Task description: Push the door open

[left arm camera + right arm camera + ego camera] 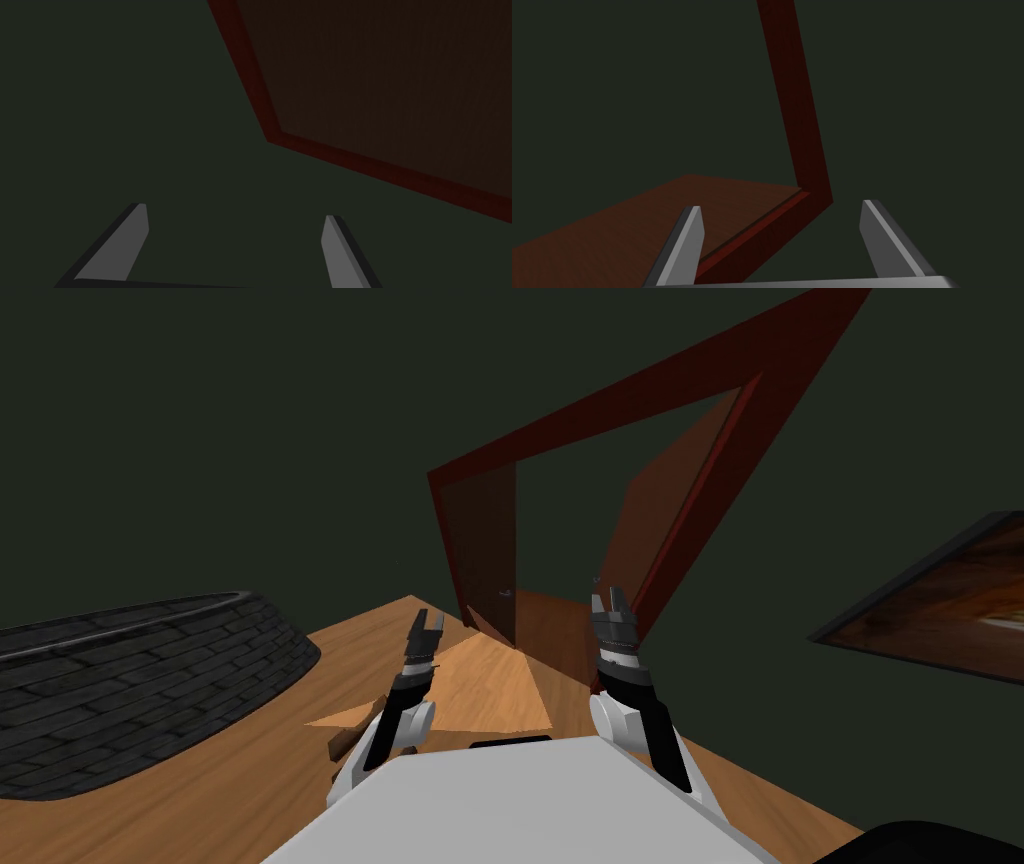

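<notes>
Facing a dark red door frame (640, 398) set in a dark wall, at the far edge of the wooden floor (490, 678). Two brown panels inside it: a left leaf (480, 538) with a small handle (506, 592) on its inner edge, and a right leaf (665, 508) swung partway off the frame. Between them, a gap already open, with more floor and dark wall beyond.

Right gripper (608, 600) raised directly before the lower inner edge of the right leaf, fingers (687, 240) spread apart and gripping nothing; brown panel and red frame just beyond the tips. Cannot tell whether touching the leaf or just short of it. Left gripper (430, 623) lower and off to the left, short of the left leaf, fingers (125, 240) also apart and empty, aimed at wall beside a frame corner.

Right arm judged the nearer by a clear margin. Right leaf upright, long axis vertical, hinged at the frame's right side, broad face turned toward the gap and angled across the gripper's line. Probably best pressed forward and rightward near the free edge, away from the hinge, to widen the gap. Some risk of the thin blades slipping off that edge into the opening.
</notes>
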Tool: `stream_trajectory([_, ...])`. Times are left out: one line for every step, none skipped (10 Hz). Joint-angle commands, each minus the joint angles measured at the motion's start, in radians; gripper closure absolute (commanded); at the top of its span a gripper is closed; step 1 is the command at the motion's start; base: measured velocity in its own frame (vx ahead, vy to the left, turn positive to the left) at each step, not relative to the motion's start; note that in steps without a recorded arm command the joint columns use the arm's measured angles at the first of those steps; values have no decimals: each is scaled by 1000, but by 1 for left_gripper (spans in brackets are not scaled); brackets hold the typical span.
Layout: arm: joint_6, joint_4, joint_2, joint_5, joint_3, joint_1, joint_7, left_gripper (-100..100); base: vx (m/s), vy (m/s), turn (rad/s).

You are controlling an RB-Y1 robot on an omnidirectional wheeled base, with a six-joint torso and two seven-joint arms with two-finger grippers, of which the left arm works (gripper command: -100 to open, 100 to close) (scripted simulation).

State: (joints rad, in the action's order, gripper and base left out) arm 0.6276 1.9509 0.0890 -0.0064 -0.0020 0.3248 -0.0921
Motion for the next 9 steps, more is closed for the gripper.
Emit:
stream_trajectory([8,-50,-1,0,-9,-23,4,-100,89,28,-59])
stream_trajectory([12,-84,0,0,-13,-34,4,-100,85,16,-77])
stream_trajectory([16,-113,1,1,-18,-46,5,-100,93,10,-75])
stream_trajectory([20,-145,2,2,-22,-58,5,-100,87,30,-71])
stream_trajectory([24,-176,3,3,-26,-70,5,-100,95,35,-69])
stream_trajectory([29,-202,4,4,-31,-83,6,-100,103,39,-75])
stream_trajectory([29,-209,4,4,-31,-83,6,-100,67,29,-23])
stream_trajectory([33,-242,5,5,-35,-95,6,-100,60,16,-46])
stream_trajectory([37,-274,6,6,-40,-108,7,-100,68,21,-77])
